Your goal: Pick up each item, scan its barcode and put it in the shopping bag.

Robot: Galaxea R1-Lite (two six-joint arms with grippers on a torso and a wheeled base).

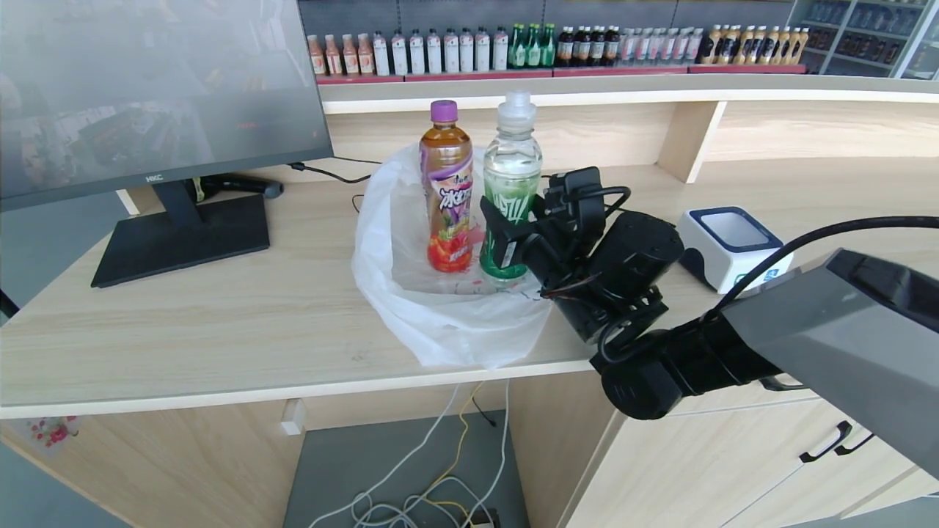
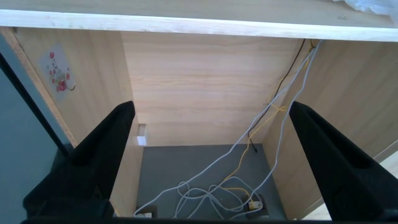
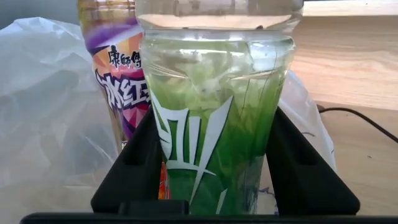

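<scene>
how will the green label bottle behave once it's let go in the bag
Probably tippy: the green-label bottle is tall and narrow, with crumpled shopping bag film under it. Likely heavy for its size, since liquid fills it nearly to the neck. Its smooth wall may slip in the right pincer.

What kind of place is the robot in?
Probably a shop checkout: rows of drink bottles line shelves behind the wooden counter, a barcode scanner sits on it, and a white shopping bag holds a green bottle.
</scene>
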